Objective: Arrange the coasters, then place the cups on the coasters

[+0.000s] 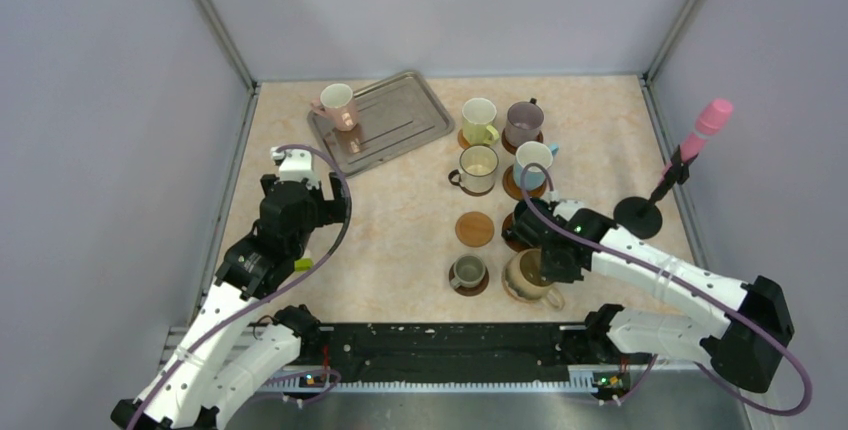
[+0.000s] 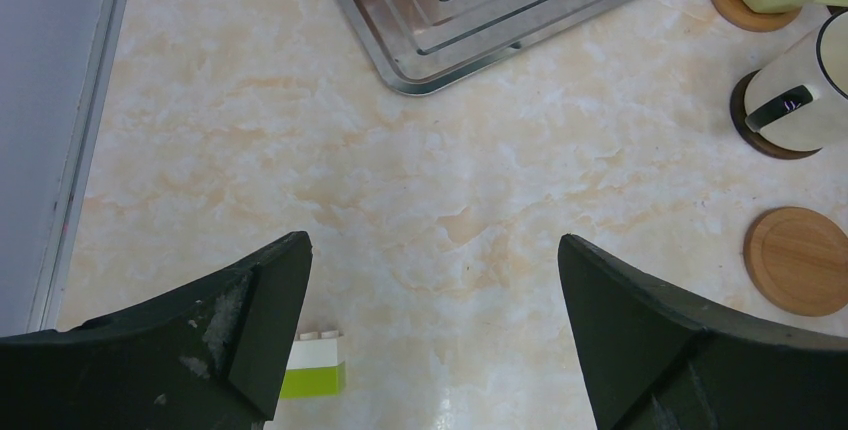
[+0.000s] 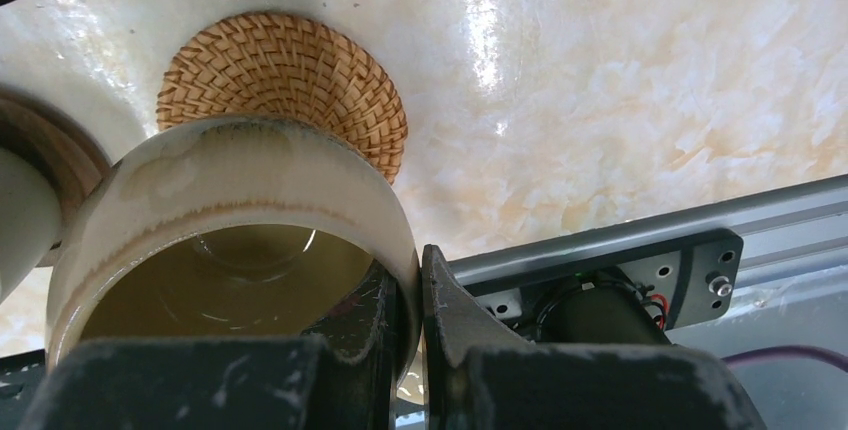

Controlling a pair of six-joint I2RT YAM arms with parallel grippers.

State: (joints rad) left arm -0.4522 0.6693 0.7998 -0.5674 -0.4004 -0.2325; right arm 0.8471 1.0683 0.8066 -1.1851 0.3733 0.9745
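My right gripper [image 3: 415, 260] is shut on the rim of a tan cup [image 3: 230, 175], one finger inside and one outside. The cup [image 1: 530, 278] covers the near part of a woven coaster [image 3: 285, 75]; I cannot tell whether it rests on it. Yellow-green [image 1: 479, 120], mauve [image 1: 523, 123], cream [image 1: 478, 168], light blue [image 1: 532, 165] and small grey-olive [image 1: 468, 272] cups stand on coasters. A pinkish cup [image 1: 337, 105] stands on the tray. One light wood coaster [image 1: 475, 229] is bare. My left gripper [image 2: 432, 240] hangs open over the table, left of the cups.
The silver tray [image 1: 400, 120] lies at the back left. A black round base [image 1: 640, 215] with a pink-tipped stick stands at the right. A green and white brick [image 2: 315, 370] lies under my left fingers. Enclosure walls close off three sides, and a black rail [image 1: 450, 345] runs along the near edge.
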